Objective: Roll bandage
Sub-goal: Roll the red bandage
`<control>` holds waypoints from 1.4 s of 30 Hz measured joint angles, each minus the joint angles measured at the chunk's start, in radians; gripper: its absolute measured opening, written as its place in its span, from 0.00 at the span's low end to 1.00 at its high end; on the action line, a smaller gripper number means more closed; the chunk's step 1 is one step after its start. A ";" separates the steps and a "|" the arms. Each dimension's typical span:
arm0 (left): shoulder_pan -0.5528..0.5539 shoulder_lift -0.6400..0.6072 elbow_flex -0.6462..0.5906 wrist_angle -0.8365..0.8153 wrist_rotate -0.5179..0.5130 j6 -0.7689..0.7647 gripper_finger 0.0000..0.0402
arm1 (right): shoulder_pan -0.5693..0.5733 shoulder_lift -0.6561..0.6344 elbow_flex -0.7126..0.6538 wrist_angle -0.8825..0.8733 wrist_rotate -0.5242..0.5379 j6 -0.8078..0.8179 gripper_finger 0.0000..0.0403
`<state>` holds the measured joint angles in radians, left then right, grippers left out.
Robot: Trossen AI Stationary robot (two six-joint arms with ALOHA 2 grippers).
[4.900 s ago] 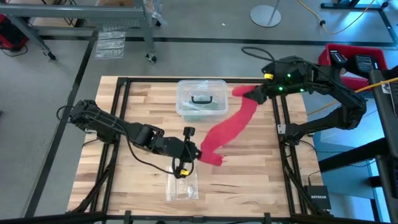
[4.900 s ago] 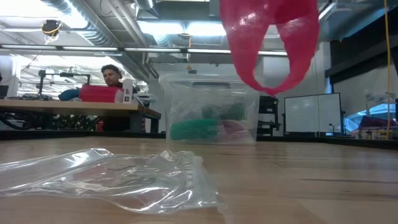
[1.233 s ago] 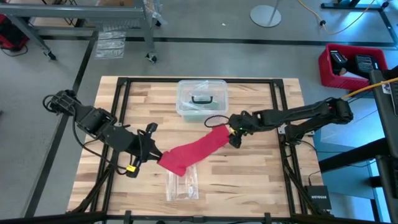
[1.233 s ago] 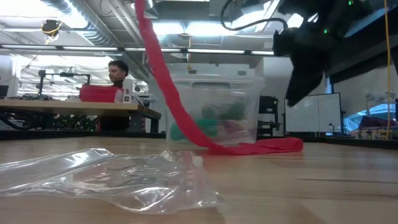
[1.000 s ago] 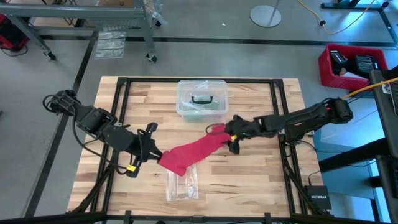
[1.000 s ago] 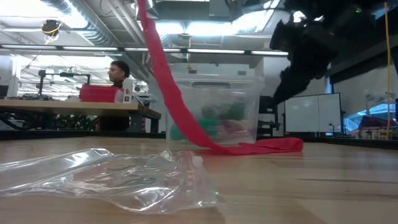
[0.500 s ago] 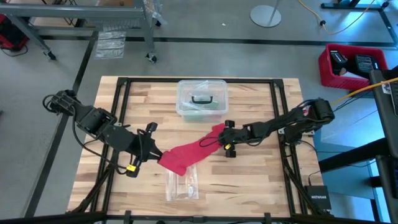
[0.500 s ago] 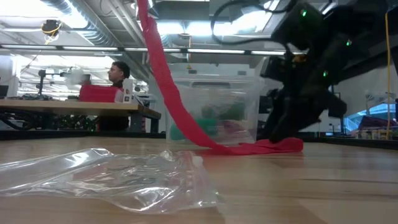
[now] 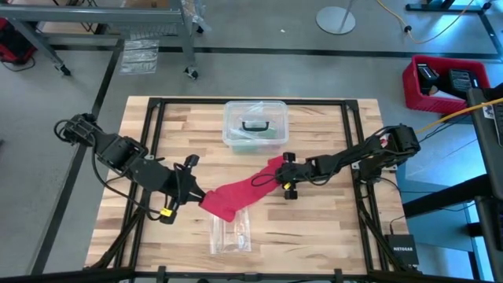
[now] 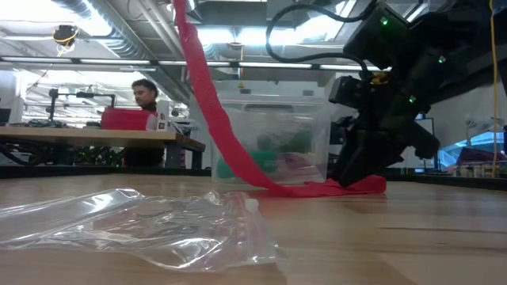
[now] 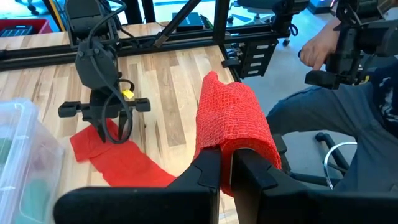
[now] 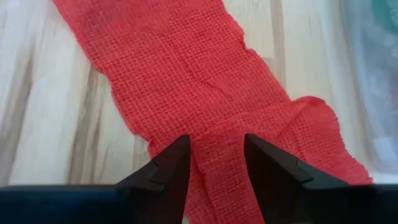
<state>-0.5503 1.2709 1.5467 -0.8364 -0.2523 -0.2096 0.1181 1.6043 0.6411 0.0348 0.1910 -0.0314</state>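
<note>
- On the table's left half, left gripper (image 9: 191, 191) is clamped on the near end of the bandage (image 9: 240, 189), held raised above the wood; left wrist view shows red fabric pinched between the fingers (image 11: 211, 171), folded over them, not wound
- Mid-table: bandage runs as a flat, unrolled strip from that grip toward the clear box (image 9: 254, 123); small plastic bag (image 9: 229, 233) lies under the near end
- Right side: right gripper (image 9: 284, 177) sits low on the far end, which lies on the table; jaws part-open, straddling a pinched-up fold, grip not confirmed
- Progress: both ends addressed, no roll formed yet; my read is the winding is all still to do
</note>
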 joint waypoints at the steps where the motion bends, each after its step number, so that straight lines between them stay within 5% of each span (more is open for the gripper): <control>1: 0.000 0.000 0.000 0.000 0.000 0.000 0.03 | 0.000 0.000 0.000 0.000 0.000 0.000 0.38; 21: 0.000 0.000 0.000 -0.013 0.000 -0.010 0.03 | 0.000 0.041 0.003 0.010 0.000 0.001 0.37; 33: 0.000 0.000 0.000 -0.022 0.000 -0.019 0.03 | 0.000 -0.006 0.002 -0.030 0.053 0.000 0.03; 42: 0.000 0.000 0.000 -0.022 0.001 -0.019 0.03 | 0.000 -0.014 0.023 -0.069 0.110 0.032 0.01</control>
<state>-0.5503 1.2713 1.5467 -0.8585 -0.2516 -0.2283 0.1177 1.5906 0.6643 -0.0345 0.3008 0.0002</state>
